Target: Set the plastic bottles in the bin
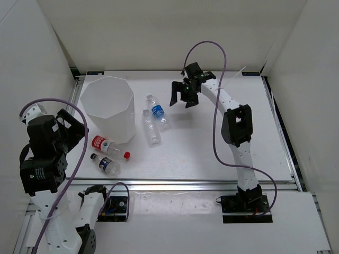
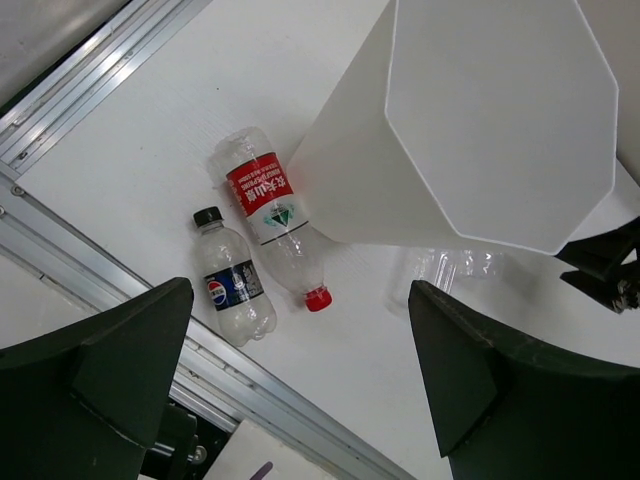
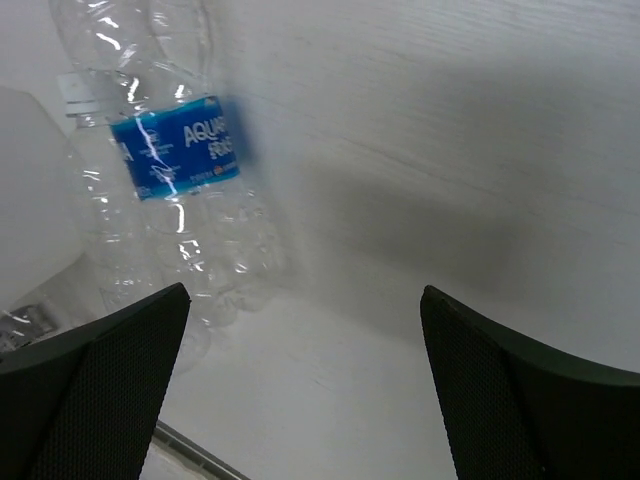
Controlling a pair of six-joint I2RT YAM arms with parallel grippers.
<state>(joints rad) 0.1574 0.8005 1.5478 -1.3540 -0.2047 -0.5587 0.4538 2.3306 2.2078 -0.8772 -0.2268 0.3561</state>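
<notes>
Top external view: a tall white faceted plastic bin (image 1: 112, 126) stands upright on the left, far part of the white bench (image 1: 212, 153). All four plastic bottles lie on their sides on the bench, outside the bin.

A small clear bottle with a red label and red cap (image 1: 108, 146) lies close against the bin's near side, its cap pointing right and near (whether it actually touches the wall cannot be told). Just near of it lies a small clear bottle with a dark cap and a blue-white label (image 1: 105, 164), cap toward the left. The two are close together with a narrow gap between them.

Just right of the bin, a clear bottle with a blue label (image 1: 157, 111) and a clear unlabelled bottle (image 1: 150, 128) lie side by side, caps toward the far side. The unlabelled one is between the bin and the blue-labelled one, and sits slightly nearer.

The right arm (image 1: 235, 127) reaches toward the far side. The right jaws hang above the bench just right of the blue-labelled bottle, spread wide with nothing held between them. From the right wrist, that bottle (image 3: 175, 150) sits up and to the left of the two spread tips, with its base end showing between them near the left tip and bare bench in the rest of the gap.

The left arm (image 1: 45, 153) is raised at the left edge, beside the bin. The left jaws are also spread wide and hold nothing. Its wrist camera looks down on the bin wall (image 2: 340, 160), the red-labelled bottle (image 2: 270, 215) and the dark-capped bottle (image 2: 235, 285).
</notes>
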